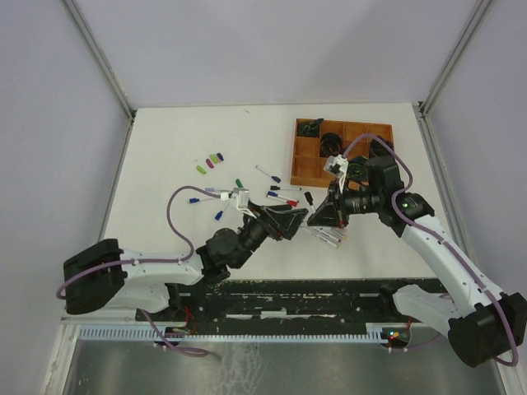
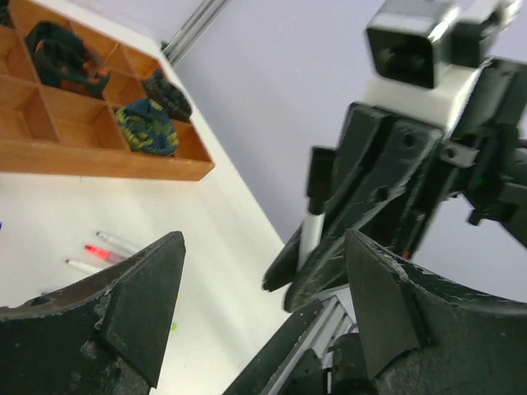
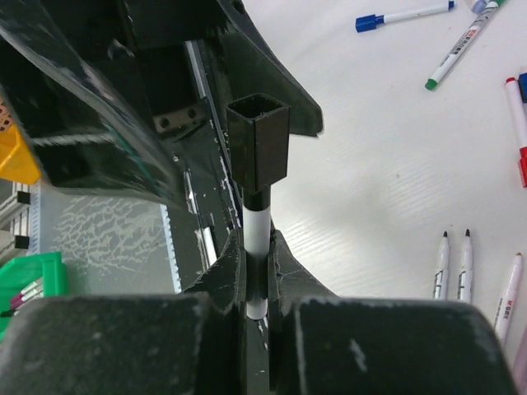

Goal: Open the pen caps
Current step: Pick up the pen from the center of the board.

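My right gripper [image 3: 258, 251] is shut on the white barrel of a pen [image 3: 258, 226] held above the table. A black cap [image 3: 258, 148] sits on the pen's end. My left gripper [image 2: 263, 284] faces it with jaws wide open, touching neither pen nor cap. In the left wrist view the held pen [image 2: 310, 234] sticks out of the right gripper [image 2: 325, 271]. From above, the two grippers [image 1: 298, 216] [image 1: 319, 219] meet at the table's middle. Loose caps [image 1: 211, 162] lie at the left and capped pens [image 1: 280, 194] at the centre.
A brown compartment tray [image 1: 306, 169] with dark objects in it stands at the back right. A few uncapped pens [image 3: 454, 267] lie under the grippers. Blue-capped [image 3: 403, 16], green-capped [image 3: 457, 53] and red-capped [image 3: 517, 123] pens lie farther out.
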You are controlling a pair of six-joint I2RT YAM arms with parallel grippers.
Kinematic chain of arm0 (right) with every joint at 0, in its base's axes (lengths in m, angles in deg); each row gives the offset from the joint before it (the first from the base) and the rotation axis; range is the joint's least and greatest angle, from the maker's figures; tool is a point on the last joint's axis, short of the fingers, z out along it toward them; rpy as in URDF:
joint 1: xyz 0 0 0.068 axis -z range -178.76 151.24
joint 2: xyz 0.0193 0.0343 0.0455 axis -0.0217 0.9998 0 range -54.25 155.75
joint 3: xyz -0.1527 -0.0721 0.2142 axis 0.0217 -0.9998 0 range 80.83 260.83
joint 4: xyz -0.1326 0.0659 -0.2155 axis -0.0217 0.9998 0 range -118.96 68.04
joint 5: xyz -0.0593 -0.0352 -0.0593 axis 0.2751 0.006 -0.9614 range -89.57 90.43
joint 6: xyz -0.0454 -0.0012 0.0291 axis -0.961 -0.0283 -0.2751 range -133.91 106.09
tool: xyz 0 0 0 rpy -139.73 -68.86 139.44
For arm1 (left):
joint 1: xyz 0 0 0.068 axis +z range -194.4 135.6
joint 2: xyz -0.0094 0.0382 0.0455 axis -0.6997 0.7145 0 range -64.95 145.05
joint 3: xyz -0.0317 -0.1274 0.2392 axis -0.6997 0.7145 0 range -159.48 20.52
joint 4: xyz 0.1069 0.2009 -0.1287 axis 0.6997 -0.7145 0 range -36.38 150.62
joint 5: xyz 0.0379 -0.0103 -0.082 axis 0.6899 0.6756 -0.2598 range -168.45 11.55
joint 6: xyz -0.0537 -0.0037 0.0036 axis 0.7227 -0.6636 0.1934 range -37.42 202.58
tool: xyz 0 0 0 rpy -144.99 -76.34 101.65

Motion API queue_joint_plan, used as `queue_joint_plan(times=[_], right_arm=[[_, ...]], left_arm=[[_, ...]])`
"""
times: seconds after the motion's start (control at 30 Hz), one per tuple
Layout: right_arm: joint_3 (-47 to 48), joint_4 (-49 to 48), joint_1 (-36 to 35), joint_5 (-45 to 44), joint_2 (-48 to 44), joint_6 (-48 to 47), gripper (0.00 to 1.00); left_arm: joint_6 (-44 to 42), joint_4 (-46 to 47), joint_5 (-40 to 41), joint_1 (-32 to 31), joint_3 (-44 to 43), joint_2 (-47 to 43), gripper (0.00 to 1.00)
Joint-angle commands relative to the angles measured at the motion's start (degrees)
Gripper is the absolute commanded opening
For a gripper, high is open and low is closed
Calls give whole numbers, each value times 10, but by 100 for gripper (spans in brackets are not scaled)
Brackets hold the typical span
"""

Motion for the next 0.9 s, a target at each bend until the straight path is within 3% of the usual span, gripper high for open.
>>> queue_joint_plan(times=[0.0, 0.13, 0.4, 0.6, 0.87], right_arm=[[31, 71, 4, -1, 0, -92, 1], [39, 90, 4, 4, 5, -114, 1], [39, 93, 4, 6, 5, -120, 1], [39, 95, 4, 4, 8, -121, 2], [39, 99, 4, 2, 6, -123, 2]], left_arm=[[-45, -14, -63, 14, -11, -68, 89], [-15, -87, -146, 56, -43, -88, 93], [28, -84, -219, 96, -70, -59, 89], [64, -24, -264, 96, -87, 10, 79], [89, -3, -258, 97, -111, 62, 56]])
